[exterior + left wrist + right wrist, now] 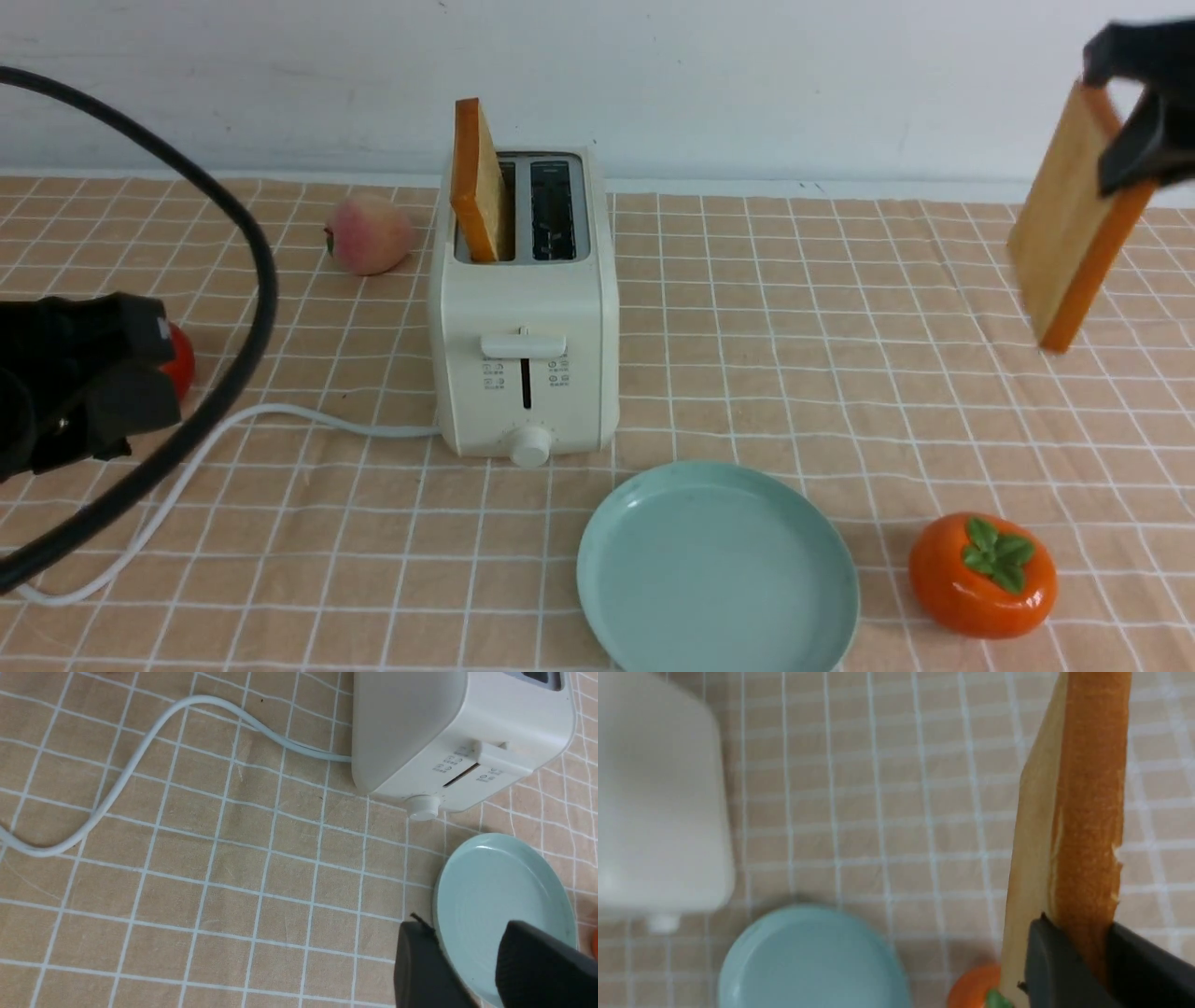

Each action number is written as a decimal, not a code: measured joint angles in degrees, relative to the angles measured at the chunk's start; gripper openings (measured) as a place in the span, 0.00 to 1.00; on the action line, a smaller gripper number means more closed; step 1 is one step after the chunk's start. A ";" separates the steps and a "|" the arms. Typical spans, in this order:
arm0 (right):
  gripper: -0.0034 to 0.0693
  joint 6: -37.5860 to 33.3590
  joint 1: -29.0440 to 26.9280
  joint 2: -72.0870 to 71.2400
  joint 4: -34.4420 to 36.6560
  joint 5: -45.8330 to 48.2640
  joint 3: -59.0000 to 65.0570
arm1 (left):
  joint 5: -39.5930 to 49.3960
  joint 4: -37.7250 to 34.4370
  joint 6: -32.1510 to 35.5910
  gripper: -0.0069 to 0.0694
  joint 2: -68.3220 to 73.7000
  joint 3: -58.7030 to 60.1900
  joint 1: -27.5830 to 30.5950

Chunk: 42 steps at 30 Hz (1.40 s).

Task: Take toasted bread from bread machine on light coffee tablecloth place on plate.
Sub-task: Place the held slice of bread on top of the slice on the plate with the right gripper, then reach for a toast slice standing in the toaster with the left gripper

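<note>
Nearest you, the plate (597,532) is sitting on the light coffee tablecloth (840,355). Your right gripper (1125,140) is clamping 1 toasted bread slice (1064,233) aloft at far right, long axis steep, lower end leaning left. Your left gripper (472,961) is hanging unclenched.

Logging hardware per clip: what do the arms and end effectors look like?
Both are matte black. The left end effector has two blocky fingers, one finely textured; a thick black cable loops past its bulky housing. The right end effector looks alike. No markings visible.
</note>
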 joint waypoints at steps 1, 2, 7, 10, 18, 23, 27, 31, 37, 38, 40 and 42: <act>0.16 -3.70 -0.21 0.61 6.00 0.69 2.68 | 0.00 0.00 0.00 0.40 0.00 0.00 -0.46; 0.16 -7.84 -0.12 1.20 11.30 0.98 5.40 | -0.05 0.00 0.00 0.40 0.00 0.00 -0.78; 0.16 -30.05 4.08 3.68 31.92 0.49 17.45 | -0.65 -0.35 0.00 0.40 0.00 0.00 -1.39; 0.16 -42.44 8.14 4.73 41.07 -2.94 25.03 | -1.05 -0.48 0.00 0.40 0.00 0.00 -1.39; 0.16 -48.59 12.38 8.00 44.81 -11.18 30.47 | -1.12 -0.65 0.00 0.40 0.00 0.00 -1.39; 0.32 -42.44 12.38 8.36 38.10 -14.79 30.47 | -1.12 -0.67 0.00 0.40 0.00 0.00 -1.39; 0.54 -39.16 12.38 7.73 32.34 -16.18 30.47 | -1.18 -1.04 0.00 0.40 0.00 0.00 -1.39; 0.78 -36.30 12.38 4.01 26.94 -16.06 28.30 | -3.68 -1.04 1.41 0.40 0.00 0.00 -1.39; 0.92 -30.36 12.38 -2.72 20.91 -13.10 20.50 | -8.38 -1.04 3.92 0.41 0.96 -0.34 -1.39; 0.92 -29.56 12.38 -4.75 20.05 -11.70 17.83 | -8.52 -1.04 4.28 0.43 2.27 -1.39 -1.39; 0.91 -28.98 12.38 -8.05 20.00 -9.93 13.93 | -8.70 -0.52 5.20 0.46 5.68 -4.38 -1.39; 0.89 -28.44 12.38 -11.01 20.12 -8.99 11.22 | -8.53 0.44 5.51 0.49 10.19 -8.32 -1.39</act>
